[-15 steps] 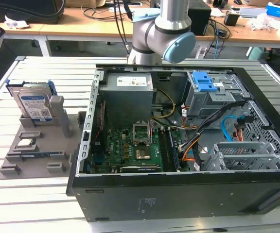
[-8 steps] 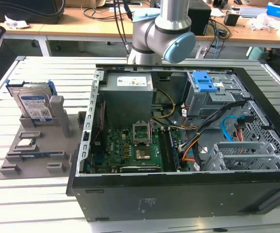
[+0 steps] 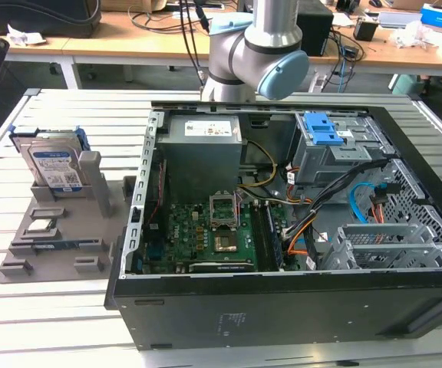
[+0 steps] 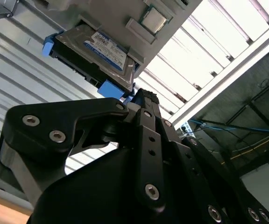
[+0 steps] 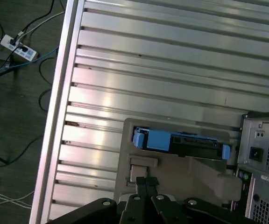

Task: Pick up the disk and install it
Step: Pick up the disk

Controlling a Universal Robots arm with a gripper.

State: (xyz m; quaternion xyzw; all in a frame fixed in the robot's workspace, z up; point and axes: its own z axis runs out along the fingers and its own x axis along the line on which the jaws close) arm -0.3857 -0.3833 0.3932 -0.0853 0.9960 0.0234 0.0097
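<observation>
The disk (image 3: pixel 52 162) leans upright in a grey holder (image 3: pixel 60 230) on the slatted table, on the exterior view's left beside the open computer case (image 3: pixel 282 307). It is silver with a blue-and-white label and blue side rails. In the second wrist view the disk (image 4: pixel 102 46) lies beyond my gripper (image 4: pixel 143 97), whose black fingers meet at the tips with nothing between them. The first wrist view has the disk (image 5: pixel 190 144) edge-on in the holder (image 5: pixel 181 168), with my shut gripper (image 5: pixel 146 181) apart from it.
Inside the case sit a grey power-supply box (image 3: pixel 202 146), a motherboard (image 3: pixel 213 230) and a blue-latched drive cage (image 3: pixel 321 130) with loose cables. The arm (image 3: pixel 255 54) rises behind the case. Cables and a power strip (image 5: pixel 17 46) lie on the floor off the table edge.
</observation>
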